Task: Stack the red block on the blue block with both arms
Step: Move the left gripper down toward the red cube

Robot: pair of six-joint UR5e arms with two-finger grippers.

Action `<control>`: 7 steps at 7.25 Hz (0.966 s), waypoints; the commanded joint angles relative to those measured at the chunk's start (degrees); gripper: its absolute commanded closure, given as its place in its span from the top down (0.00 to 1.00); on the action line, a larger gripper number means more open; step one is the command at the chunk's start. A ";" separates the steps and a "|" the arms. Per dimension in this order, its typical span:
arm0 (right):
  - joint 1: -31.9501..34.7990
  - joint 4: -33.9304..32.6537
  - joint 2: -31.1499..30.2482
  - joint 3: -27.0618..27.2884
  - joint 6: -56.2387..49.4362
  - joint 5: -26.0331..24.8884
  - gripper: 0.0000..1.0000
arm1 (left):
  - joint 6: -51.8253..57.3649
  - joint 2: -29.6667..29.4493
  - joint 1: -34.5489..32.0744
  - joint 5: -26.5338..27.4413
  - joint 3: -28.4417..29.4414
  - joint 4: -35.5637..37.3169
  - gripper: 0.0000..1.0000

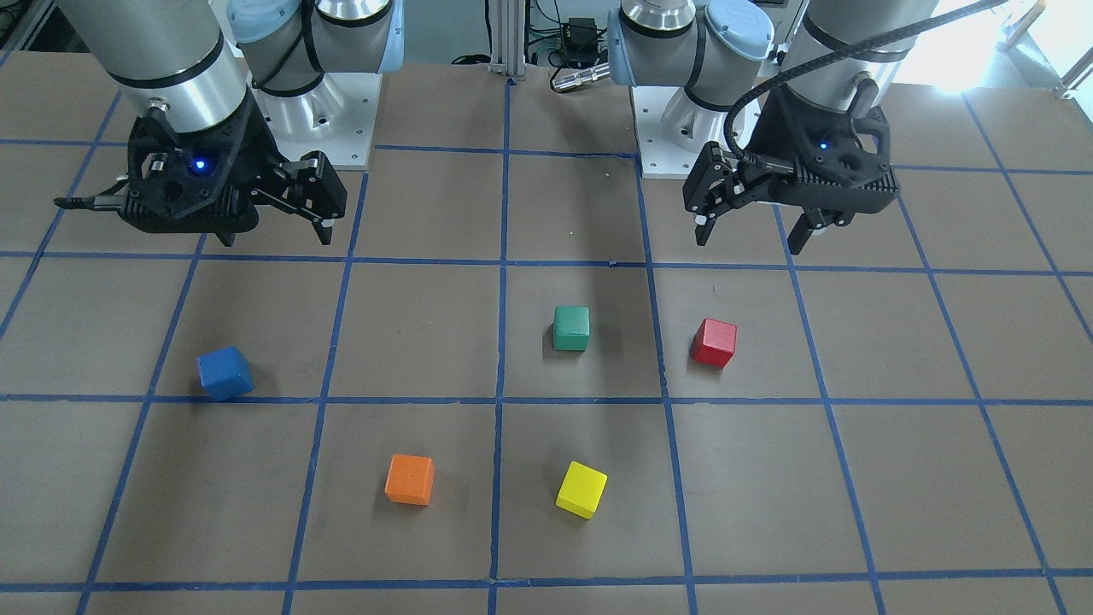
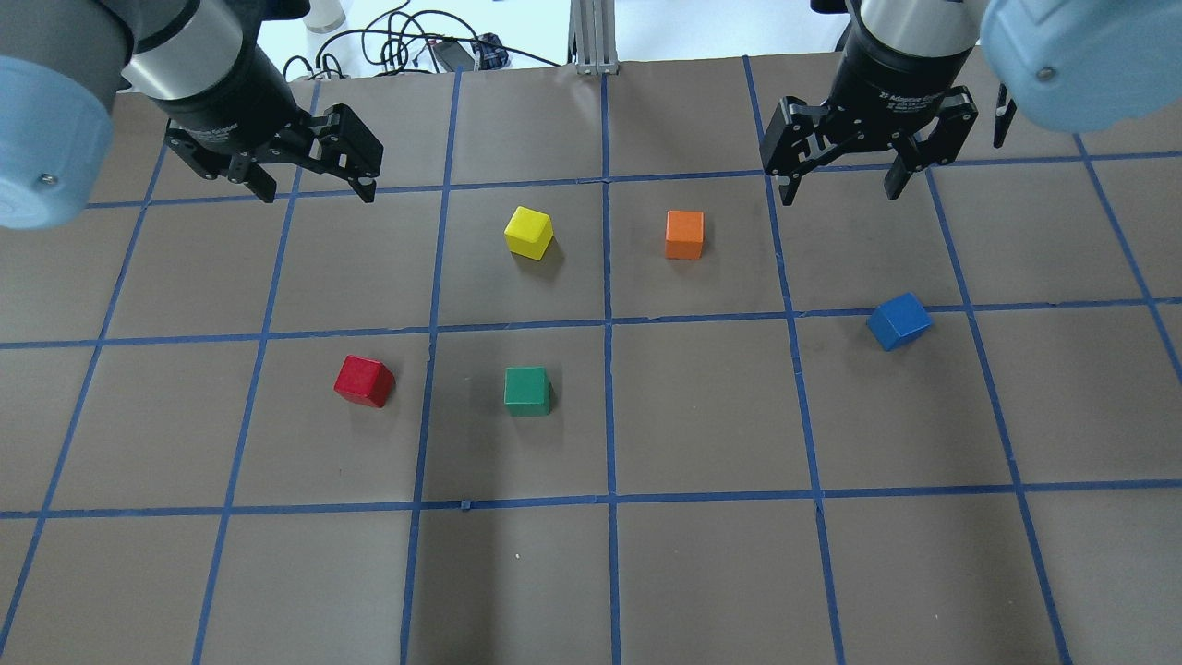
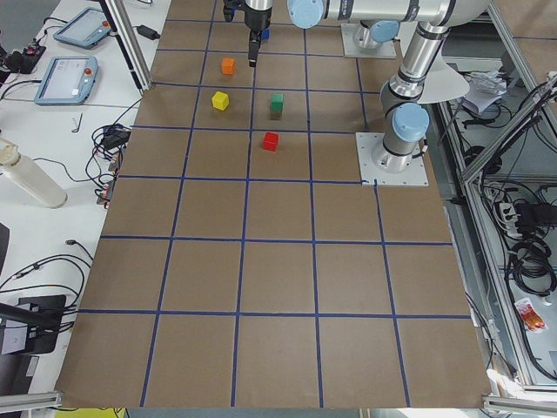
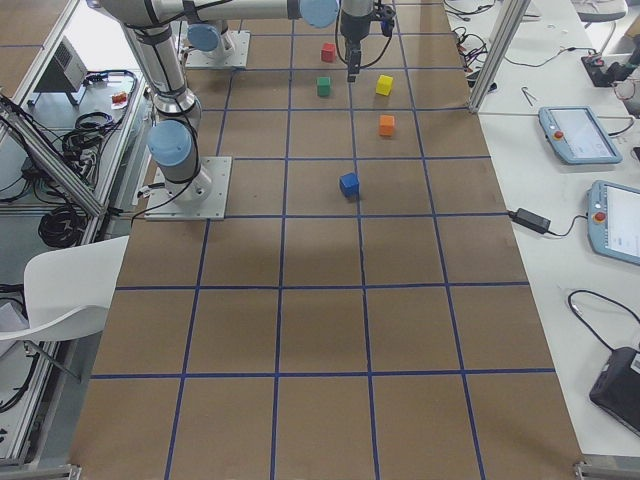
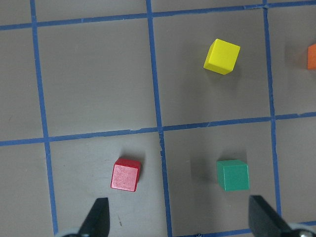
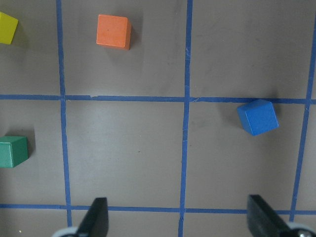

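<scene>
Hovering empty with jaws spread, the left gripper (image 2: 319,189) is the one nearer the red block (image 2: 364,381), which rests on the table (image 2: 702,573) near the green block (image 2: 527,391), on its left. Well to the right of the green block sits the blue block (image 2: 898,320), skewed to the grid lines. It is closest to the right gripper (image 2: 840,192), likewise open and empty.

Red block (image 2: 364,381), blue block (image 2: 898,320), green cube (image 2: 527,391), orange cube (image 2: 684,235) and yellow cube (image 2: 529,232) on a brown, blue-gridded desk (image 2: 702,573).
</scene>
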 commanded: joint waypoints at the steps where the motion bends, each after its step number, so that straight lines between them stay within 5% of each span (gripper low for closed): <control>1: 0.00 0.13 -0.07 0.06 0.02 -0.06 1.00 | 0.00 0.37 0.00 0.37 -0.35 -0.20 1.00; 7: -0.09 -0.22 0.37 -0.20 -0.15 -0.06 1.00 | 2.36 1.17 0.09 4.21 -3.52 -0.38 1.00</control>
